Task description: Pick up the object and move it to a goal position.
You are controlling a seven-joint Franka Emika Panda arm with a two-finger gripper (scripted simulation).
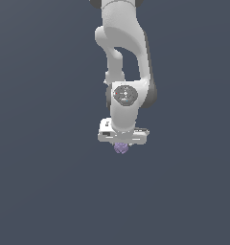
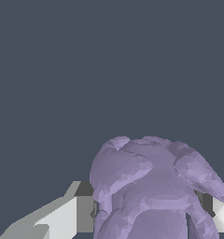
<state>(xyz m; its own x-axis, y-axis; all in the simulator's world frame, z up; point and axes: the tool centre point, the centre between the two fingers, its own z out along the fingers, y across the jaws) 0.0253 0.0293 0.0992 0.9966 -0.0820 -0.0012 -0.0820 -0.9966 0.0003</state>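
Observation:
The object (image 1: 120, 148) is a small pale purple, lumpy lump that pokes out just beneath the white hand of the arm. In the wrist view the object (image 2: 151, 182) fills the space between the two fingers, whose pads (image 2: 81, 212) press against its sides. My gripper (image 1: 121, 144) (image 2: 149, 212) is shut on it. The fingers are hidden behind the hand and the lump in the exterior view. The frames do not show whether the object rests on the floor or hangs above it.
A plain dark grey-blue surface (image 1: 40, 191) spreads all around the arm in both views. The white arm (image 1: 121, 52) comes down from the top of the exterior view. No goal mark or other object shows.

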